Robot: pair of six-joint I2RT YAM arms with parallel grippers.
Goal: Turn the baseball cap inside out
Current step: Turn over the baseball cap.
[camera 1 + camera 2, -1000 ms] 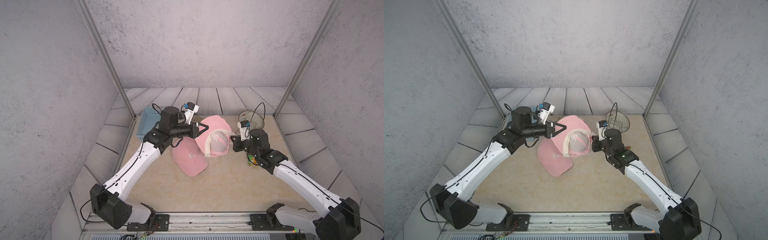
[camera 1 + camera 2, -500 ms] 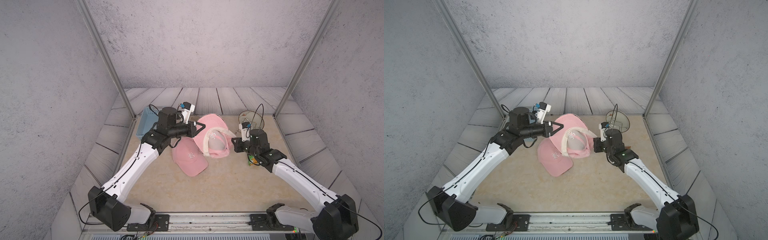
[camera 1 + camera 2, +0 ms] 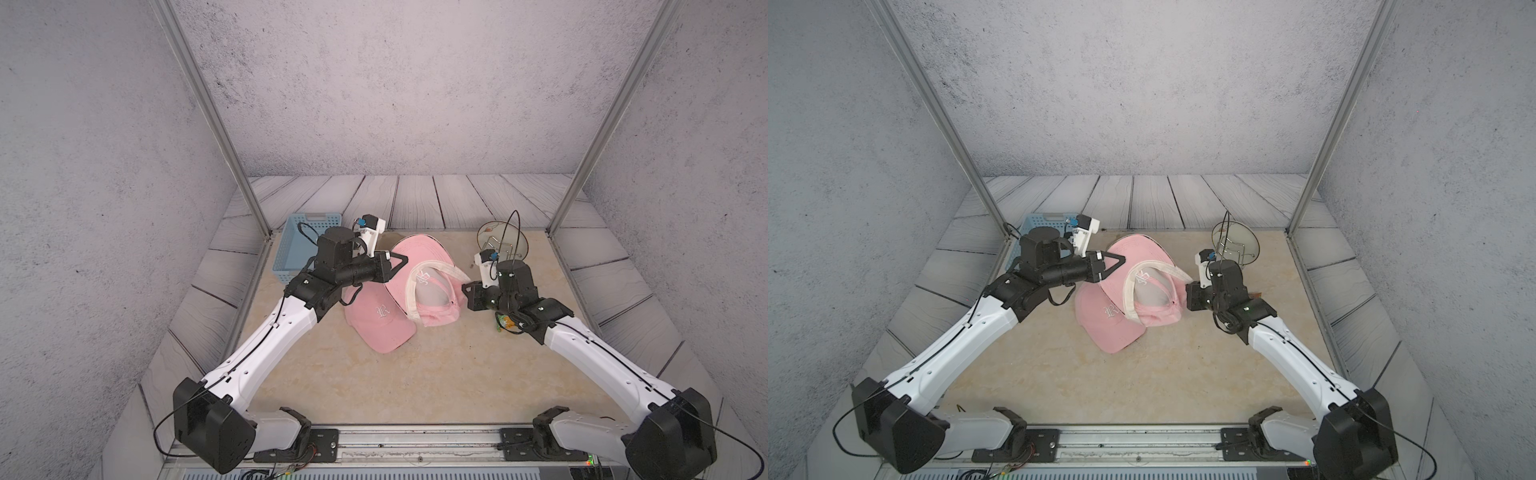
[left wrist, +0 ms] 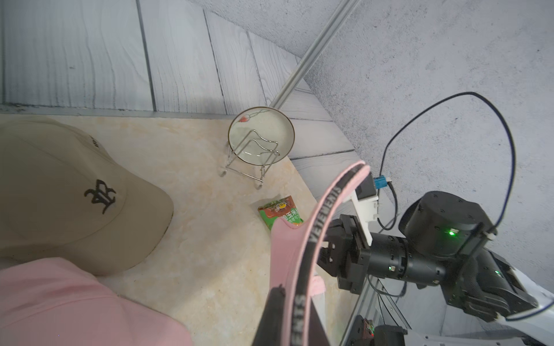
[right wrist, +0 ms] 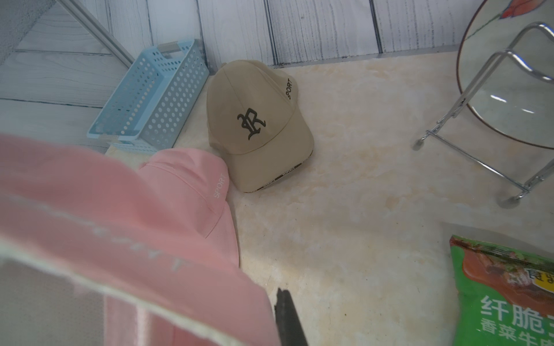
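The pink baseball cap (image 3: 434,293) hangs between my two grippers above the table, opening up, white sweatband and grey lining showing. My left gripper (image 3: 401,264) is shut on the cap's brim at its left side. In the left wrist view the lettered edge of the brim runs out from between the left gripper's (image 4: 295,317) fingers. My right gripper (image 3: 464,293) is shut on the cap's right edge. In the right wrist view pink cloth (image 5: 135,239) covers one finger of the right gripper (image 5: 269,323) and only one dark fingertip (image 5: 287,314) shows.
A second pink cap (image 3: 380,322) with a white R lies on the table below the left arm. A beige cap (image 5: 254,125) lies near the blue basket (image 3: 299,245). A plate on a wire stand (image 3: 500,243) and a green snack packet (image 5: 506,293) sit by the right arm.
The left gripper has drawn back a little to the left with the brim. The cap's opening looks about the same. The right gripper has hardly moved.
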